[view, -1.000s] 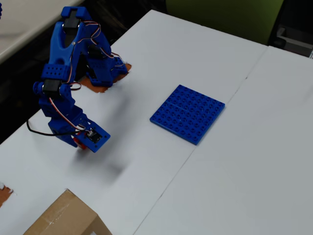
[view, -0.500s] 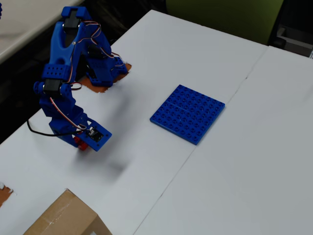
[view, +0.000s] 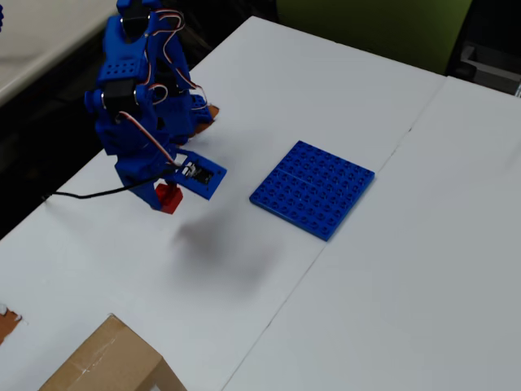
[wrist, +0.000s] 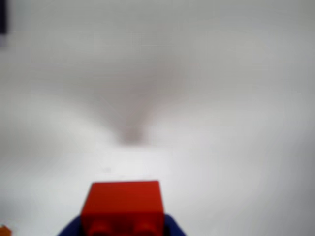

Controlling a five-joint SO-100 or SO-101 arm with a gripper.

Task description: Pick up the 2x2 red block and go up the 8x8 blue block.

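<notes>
The 2x2 red block [wrist: 123,199] fills the bottom middle of the blurred wrist view, with blue finger parts on either side of it. In the overhead view my gripper [view: 167,195] is shut on the red block [view: 172,199] at the left of the white table. A soft shadow to its lower right suggests the block is held above the surface. The 8x8 blue block [view: 313,189] lies flat on the table, well to the right of the gripper and apart from it. A sliver of it shows at the top left edge of the wrist view.
A cardboard box [view: 106,362] stands at the bottom left. A black cable [view: 89,194] runs left from the arm. A seam [view: 326,244] splits the two white boards. The table's left edge [view: 49,208] drops to a dark floor.
</notes>
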